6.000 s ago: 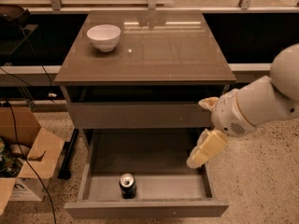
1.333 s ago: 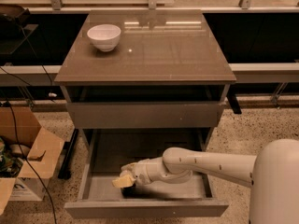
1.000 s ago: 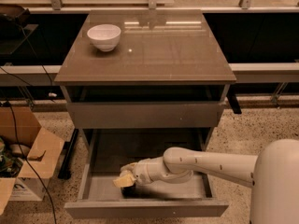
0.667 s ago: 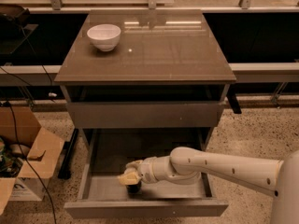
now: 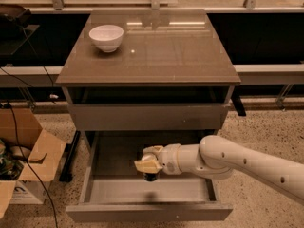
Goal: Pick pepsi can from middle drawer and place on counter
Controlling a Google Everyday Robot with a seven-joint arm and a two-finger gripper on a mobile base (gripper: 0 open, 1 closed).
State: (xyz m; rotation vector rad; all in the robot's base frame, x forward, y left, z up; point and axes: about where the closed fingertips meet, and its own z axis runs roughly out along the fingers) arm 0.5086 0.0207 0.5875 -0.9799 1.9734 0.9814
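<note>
The middle drawer (image 5: 118, 212) is pulled out at the bottom of the cabinet. My gripper (image 5: 148, 165) reaches into it from the right on a white arm. It is shut on the pepsi can (image 5: 151, 176), whose dark lower end shows under the fingers (image 5: 144, 166). The can hangs a little above the drawer floor, with a faint shadow below it. The glossy counter (image 5: 161, 51) lies above, behind the gripper.
A white bowl (image 5: 106, 37) stands on the counter's back left. A closed plain drawer front (image 5: 147, 117) sits above the open drawer. An open cardboard box (image 5: 28, 151) and cables lie on the floor at the left.
My gripper came down into the drawer and closed around the can. It has since risen and shifted right with the can off the drawer floor.
</note>
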